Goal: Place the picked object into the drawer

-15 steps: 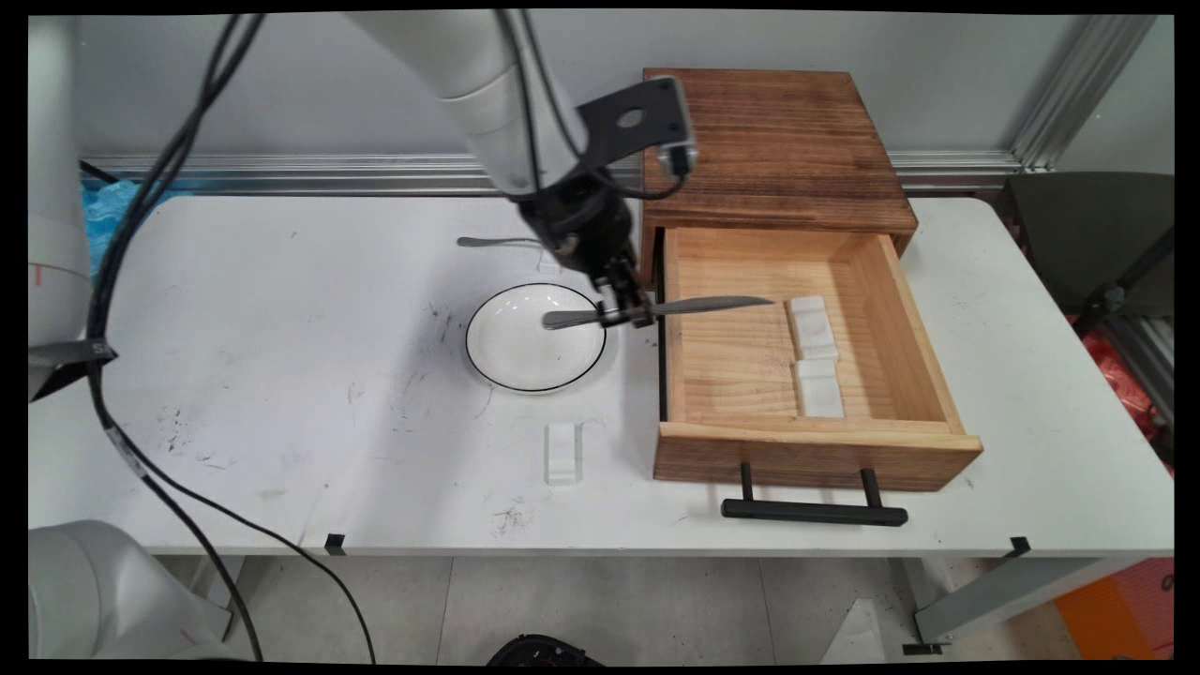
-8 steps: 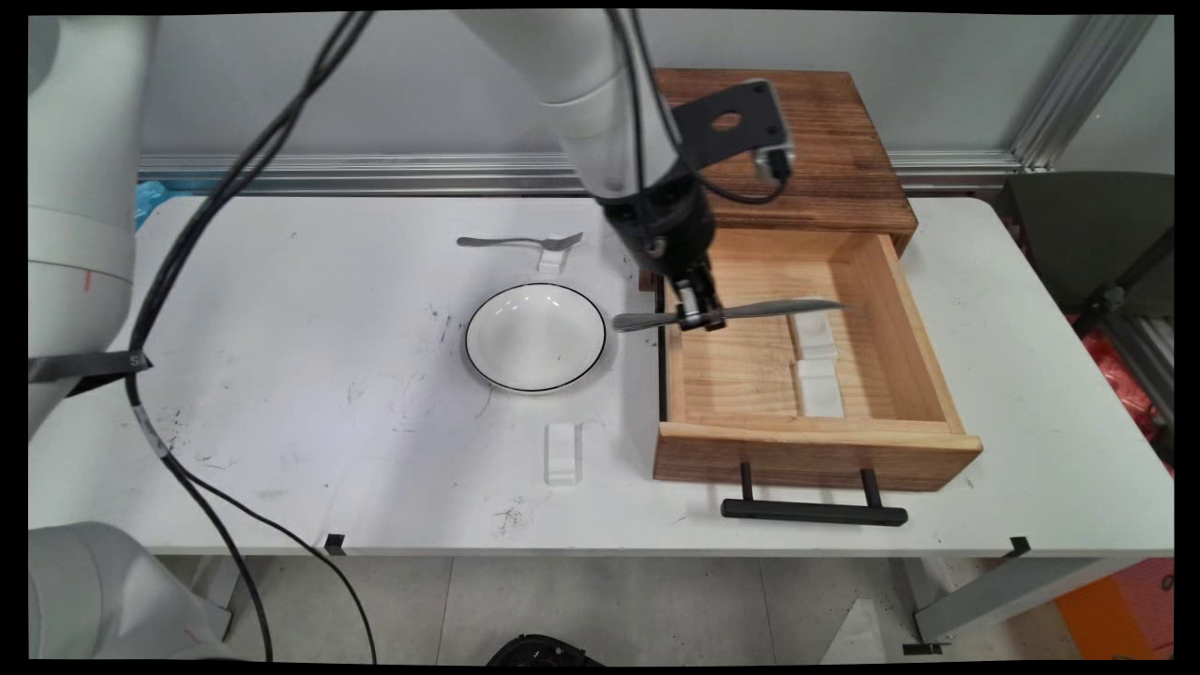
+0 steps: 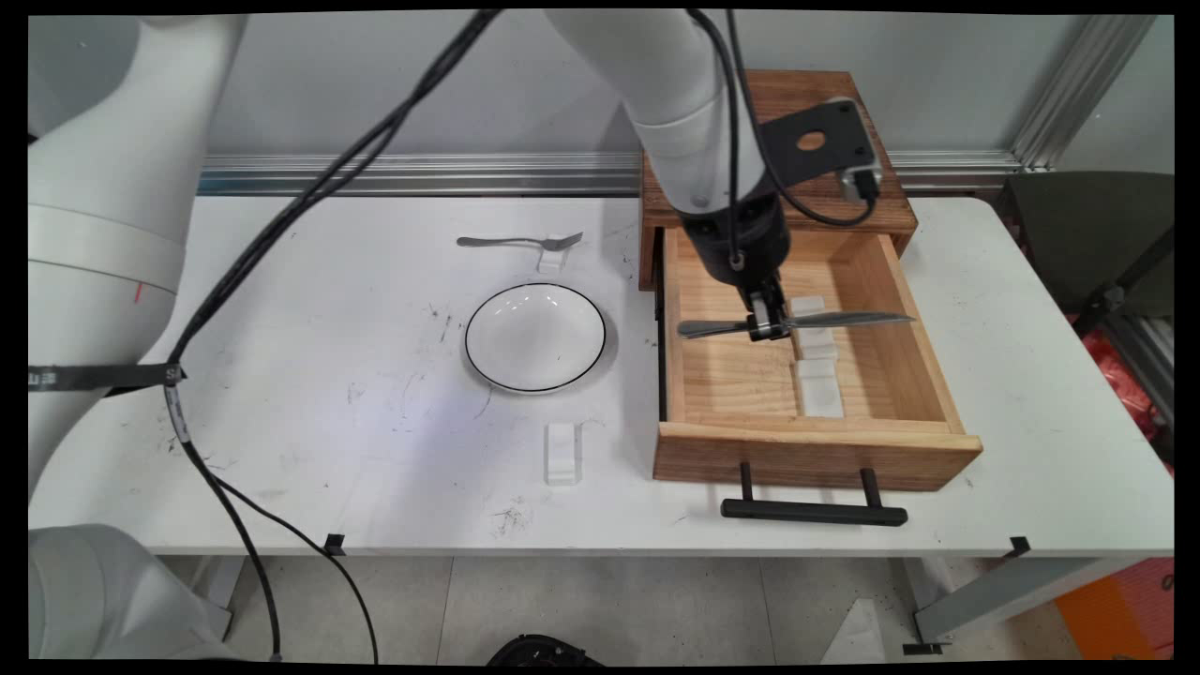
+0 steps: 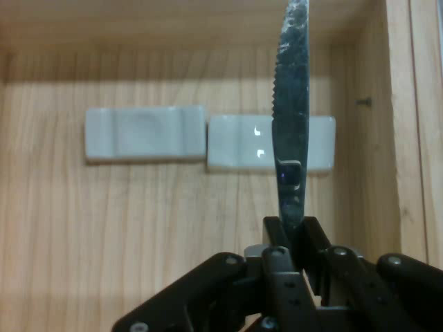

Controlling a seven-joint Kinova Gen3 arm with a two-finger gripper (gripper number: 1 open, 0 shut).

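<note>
Gripper: the gripper [image 3: 764, 327] is clamped on the knife [image 3: 797, 323] near its middle.
Knife: held level above the open drawer [image 3: 872, 281], blade passing over one of two white rests [image 4: 208, 135] on the drawer floor.

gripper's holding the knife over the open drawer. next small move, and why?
Probably a short, straight descent. The black two-finger gripper is shut on the silver serrated table knife, held level above the open light-wood drawer. In the hand view the blade crosses one of two white rectangular rests on the drawer floor, not yet touching.
</note>
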